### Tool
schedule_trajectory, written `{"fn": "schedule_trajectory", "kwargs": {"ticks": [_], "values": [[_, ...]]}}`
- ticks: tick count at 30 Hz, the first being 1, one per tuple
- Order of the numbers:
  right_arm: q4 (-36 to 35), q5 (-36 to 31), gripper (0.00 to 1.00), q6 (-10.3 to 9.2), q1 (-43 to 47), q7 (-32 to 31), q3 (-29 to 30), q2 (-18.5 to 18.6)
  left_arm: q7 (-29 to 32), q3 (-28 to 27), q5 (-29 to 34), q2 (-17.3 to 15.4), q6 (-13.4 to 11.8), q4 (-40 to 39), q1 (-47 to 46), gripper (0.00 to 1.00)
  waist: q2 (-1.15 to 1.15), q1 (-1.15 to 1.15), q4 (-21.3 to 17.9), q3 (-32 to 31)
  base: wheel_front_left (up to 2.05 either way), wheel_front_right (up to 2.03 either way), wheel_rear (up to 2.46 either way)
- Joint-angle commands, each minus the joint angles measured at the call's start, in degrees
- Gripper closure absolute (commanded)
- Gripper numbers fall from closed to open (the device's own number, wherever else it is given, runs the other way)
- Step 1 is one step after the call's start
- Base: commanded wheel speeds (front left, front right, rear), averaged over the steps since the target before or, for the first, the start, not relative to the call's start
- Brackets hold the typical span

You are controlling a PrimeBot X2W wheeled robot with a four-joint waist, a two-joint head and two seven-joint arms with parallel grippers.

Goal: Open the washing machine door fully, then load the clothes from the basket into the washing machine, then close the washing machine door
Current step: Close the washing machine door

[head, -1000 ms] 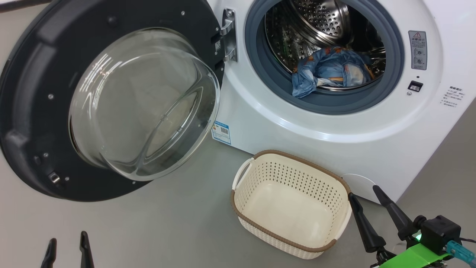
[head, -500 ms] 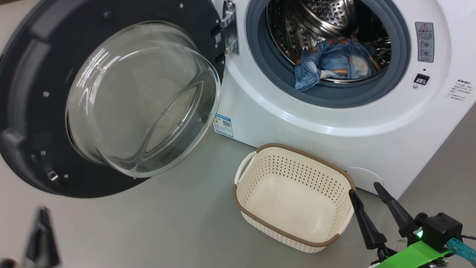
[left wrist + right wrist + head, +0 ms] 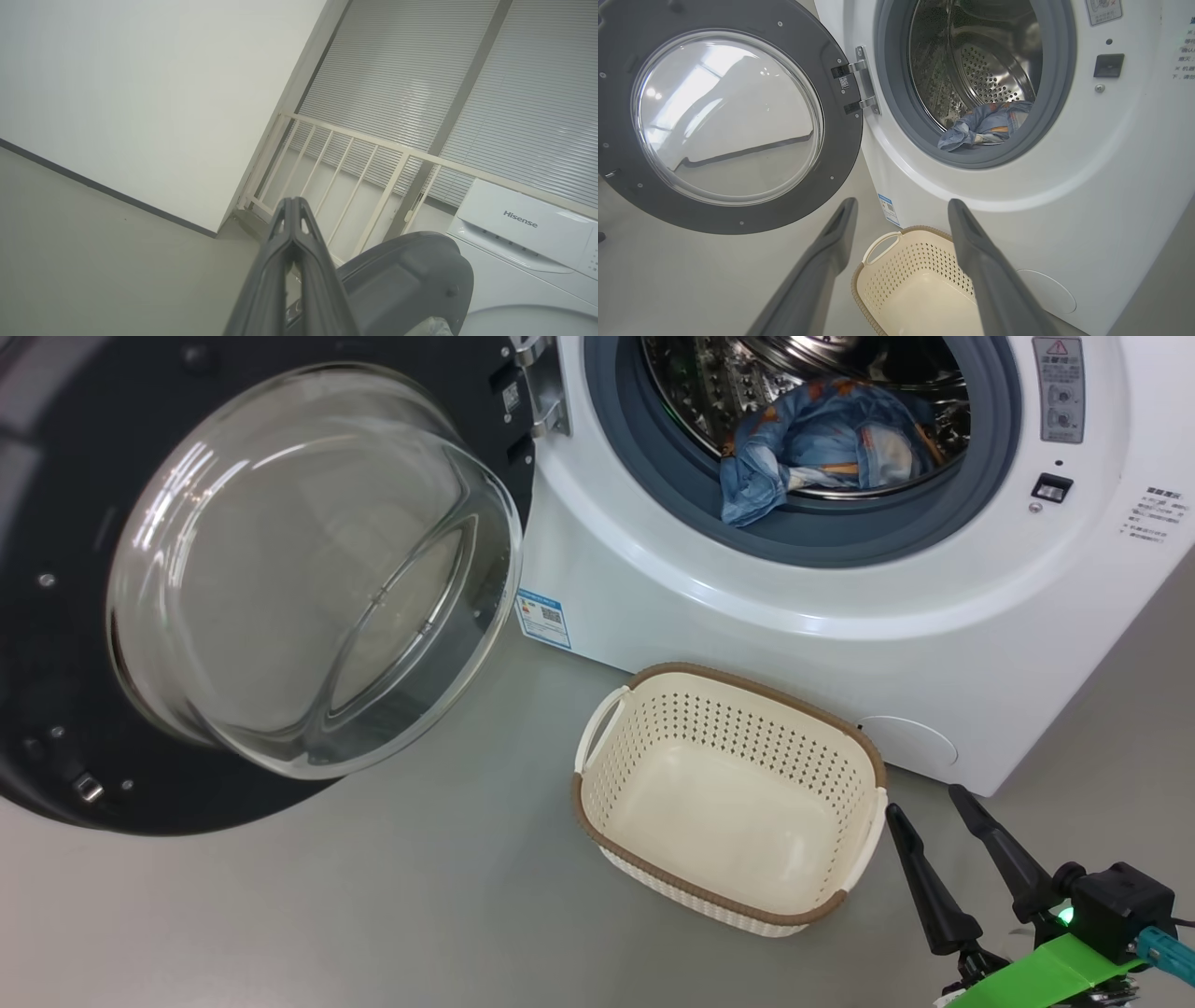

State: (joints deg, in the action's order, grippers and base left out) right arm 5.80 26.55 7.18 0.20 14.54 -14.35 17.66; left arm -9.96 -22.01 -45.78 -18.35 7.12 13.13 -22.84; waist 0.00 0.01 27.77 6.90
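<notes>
The clothes (image 3: 822,439) lie at the drum's front lip with one blue fold drooping onto the grey gasket (image 3: 840,537), so swinging the wide-open washing machine door (image 3: 308,569) shut with the closed, empty left gripper (image 3: 293,219), while the right gripper (image 3: 924,801) hangs open beside the empty basket (image 3: 728,803), could pinch that fold.

The washing machine (image 3: 518,233) bears "Hisense" on its top panel; stickers (image 3: 1058,389) unreadable.
</notes>
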Motion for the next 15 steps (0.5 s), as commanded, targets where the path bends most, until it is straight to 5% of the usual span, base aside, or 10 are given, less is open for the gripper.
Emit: {"fn": "schedule_trajectory", "kwargs": {"ticks": [1,7,15], "values": [[-1.5,-0.2,0.00,0.31,-1.7,0.5,-0.8,1.0,1.5,-1.9,-2.9,-4.8,0.3,0.8,-2.6,1.00,0.00,-0.01,-0.4,0.2,0.00,0.00,0.00],[-1.5,-0.2,0.00,0.31,-2.0,0.5,-1.6,1.5,9.8,-1.5,-14.1,-12.1,0.4,13.2,-10.4,1.00,0.00,-0.01,-1.0,0.9,0.00,0.00,0.00],[-1.6,-0.1,0.00,0.31,-2.1,0.5,-2.3,2.3,26.3,4.4,-19.0,-18.3,0.4,27.3,-18.8,1.00,0.00,-0.01,-0.8,2.1,0.00,0.00,0.00]]}}
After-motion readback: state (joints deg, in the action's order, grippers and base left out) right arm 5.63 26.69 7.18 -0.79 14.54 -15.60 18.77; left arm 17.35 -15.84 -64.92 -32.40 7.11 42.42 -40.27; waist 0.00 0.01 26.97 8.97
